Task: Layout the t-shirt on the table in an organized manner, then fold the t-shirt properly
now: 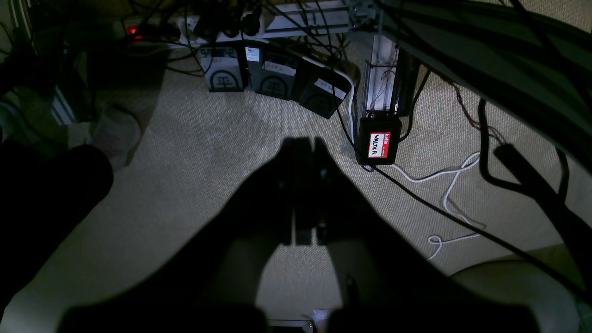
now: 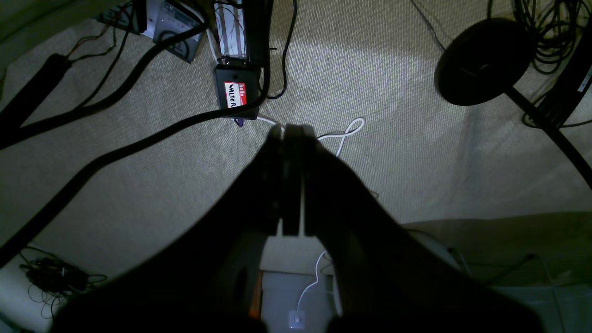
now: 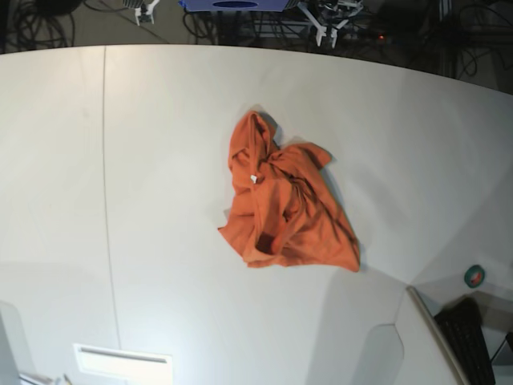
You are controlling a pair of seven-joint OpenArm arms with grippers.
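Note:
The orange t-shirt (image 3: pixel 284 200) lies crumpled in a heap near the middle of the white table (image 3: pixel 160 160), its small white tag (image 3: pixel 253 178) showing on top. The tips of both grippers show at the top edge of the base view. My left gripper (image 1: pixel 305 141) is shut and empty, hanging over beige carpet below table level. My right gripper (image 2: pixel 291 129) is also shut with nothing in it, over the same carpet. Neither wrist view shows the shirt.
Under the grippers lie black cables, a white cord (image 1: pixel 451 185), a black box with a red name sticker (image 1: pixel 379 144) and dark foot pedals (image 1: pixel 273 78). A round black stand base (image 2: pixel 483 60) sits on the carpet. A dark seam (image 3: pixel 104 176) crosses the table's left side.

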